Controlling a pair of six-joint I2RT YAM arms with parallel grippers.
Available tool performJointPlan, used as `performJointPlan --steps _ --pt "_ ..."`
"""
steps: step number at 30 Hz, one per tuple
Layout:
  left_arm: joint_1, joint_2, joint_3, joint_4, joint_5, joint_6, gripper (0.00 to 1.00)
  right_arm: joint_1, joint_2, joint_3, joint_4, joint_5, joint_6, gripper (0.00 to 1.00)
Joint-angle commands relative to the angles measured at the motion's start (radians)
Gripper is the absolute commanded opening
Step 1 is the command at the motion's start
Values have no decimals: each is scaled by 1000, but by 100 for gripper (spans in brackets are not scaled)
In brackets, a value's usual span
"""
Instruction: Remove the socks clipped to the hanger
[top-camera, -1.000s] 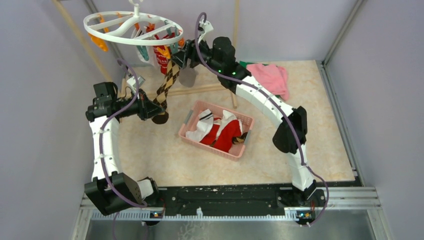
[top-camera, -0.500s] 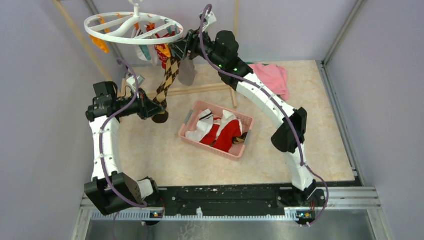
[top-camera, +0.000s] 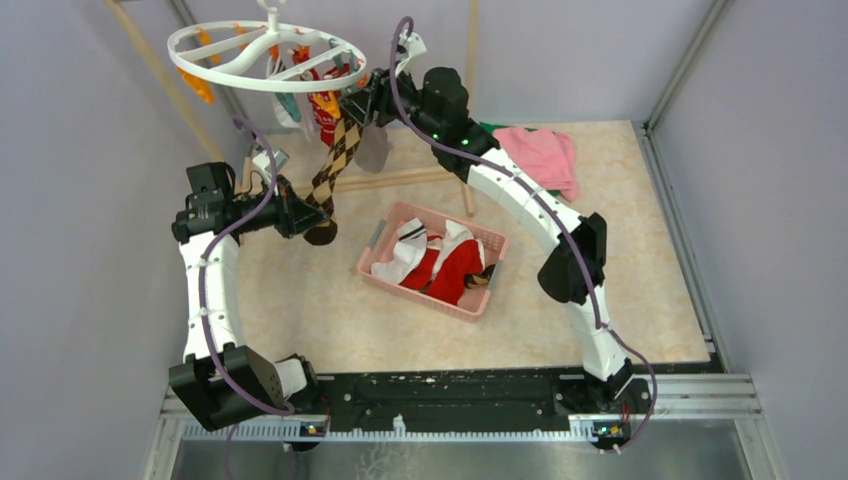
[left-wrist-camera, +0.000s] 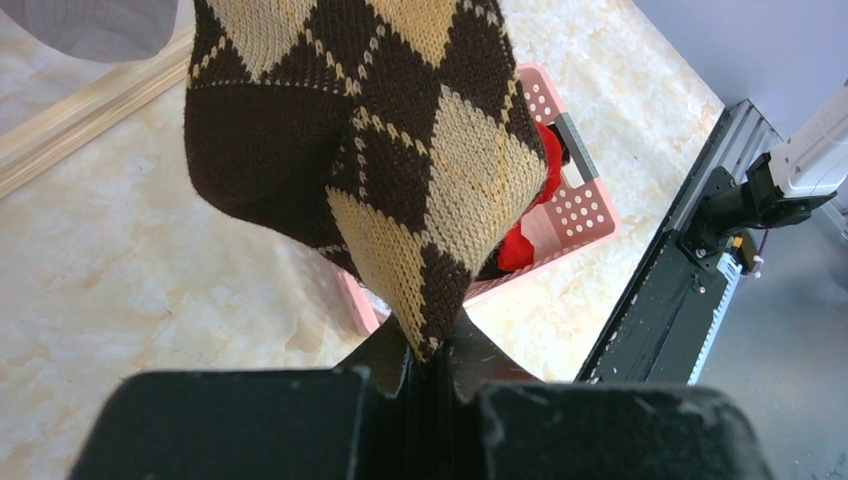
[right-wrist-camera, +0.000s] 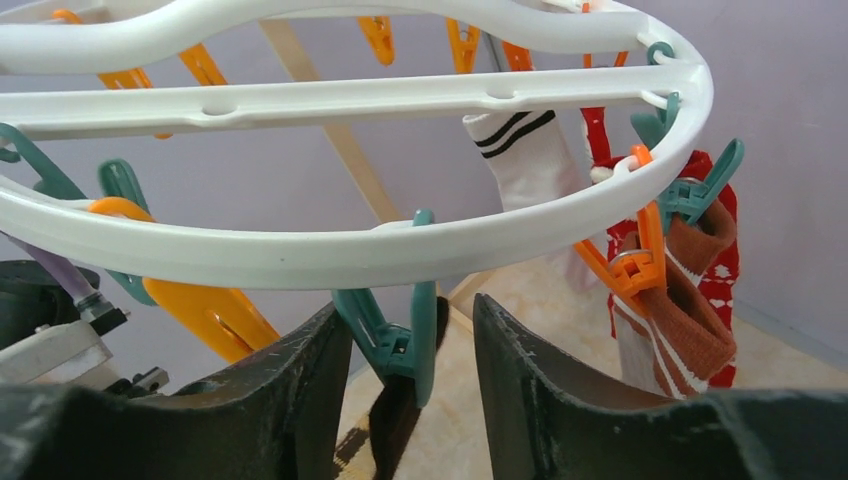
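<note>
Now the left pincer (left-wrist-camera: 428, 352) is pinching the toe of the argyle sock (left-wrist-camera: 380, 150) hanging from the hanger (right-wrist-camera: 330, 255). The right pincer (right-wrist-camera: 408, 308) is straddling, spread, what seems its teal clip (right-wrist-camera: 422, 335). Squeezing that clip squarely, while the left is pulling gently, should be freeing it.

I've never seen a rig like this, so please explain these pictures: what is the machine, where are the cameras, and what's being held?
It is two robot arms bolted at the near edge of a table. The overhead view shows both; the other two pictures come from a camera on each wrist. The left gripper is shut on the lower end of a brown argyle sock hanging from the white hanger. The right gripper is open around a teal clip. On the table sit a pink basket holding red and white socks, and a pink cloth.
</note>
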Motion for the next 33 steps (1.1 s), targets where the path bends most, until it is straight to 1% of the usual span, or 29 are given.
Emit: performJointPlan --steps 1,8,11,16,18,20,21,24,26,27,29,31,32,33 --pt "-4 -21 -3 35 20 0 0 12 -11 46 66 14 6 42" --pt "-4 -17 -16 46 7 0 0 14 -9 50 132 5 35 9" --pt "-4 -18 -24 53 5 -6 0 14 -9 49 138 -8 42 0" --pt "-16 -16 -40 65 17 -24 0 25 -16 35 114 -20 40 0" --pt "-44 -13 -45 68 16 -38 0 29 -32 4 103 -20 40 0" --pt "-102 -10 -60 88 6 -59 0 37 -54 -47 99 -20 35 0" --pt "-143 -12 -68 104 -14 -71 0 41 -67 -75 96 -18 32 3" --pt "-292 -22 -83 143 -96 -88 0 43 -102 -145 79 -20 37 37" --pt "-381 -24 -92 164 -146 -88 0 42 -131 -175 43 -22 37 62" --pt "-416 -20 -91 164 -168 -81 0 42 -150 -194 30 -26 35 71" --pt "-458 -8 -79 150 -196 -43 0 38 -210 -279 31 -23 36 80" --pt "-490 17 -58 116 -215 -4 0 24 -279 -415 70 -22 60 85" --pt "-505 31 -47 99 -218 9 0 14 -315 -476 95 -32 79 90" --pt "-525 46 -38 88 -219 20 0 -2 -348 -534 118 -36 92 98"
